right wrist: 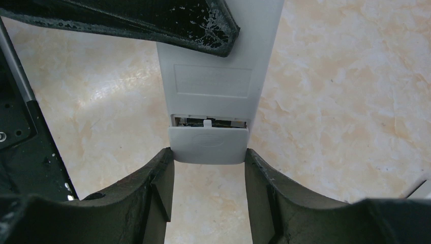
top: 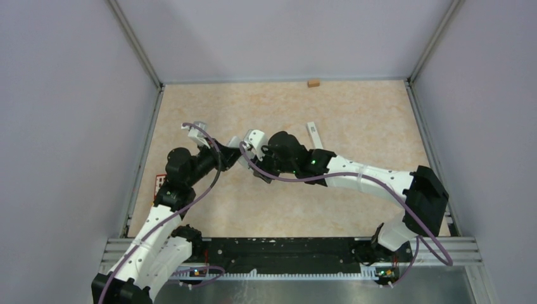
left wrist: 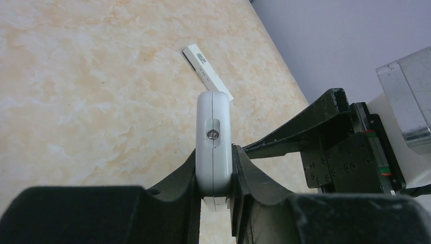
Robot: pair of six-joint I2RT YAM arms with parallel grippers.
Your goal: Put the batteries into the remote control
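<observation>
My left gripper (left wrist: 214,168) is shut on a white remote control (left wrist: 213,137), held edge-on above the table; in the top view it (top: 254,140) sits mid-table between both grippers. In the right wrist view the remote's back (right wrist: 213,76) faces the camera, and its battery cover (right wrist: 208,145) is slid a little off, showing a dark slot (right wrist: 208,121). My right gripper (right wrist: 208,157) is shut on that cover, one fingertip touching each side. No batteries show in any view.
A slim white box (top: 312,134) lies on the table behind the grippers; it also shows in the left wrist view (left wrist: 206,68). A small brown block (top: 313,83) sits at the back wall. A red-and-white label (top: 159,183) lies by the left rail.
</observation>
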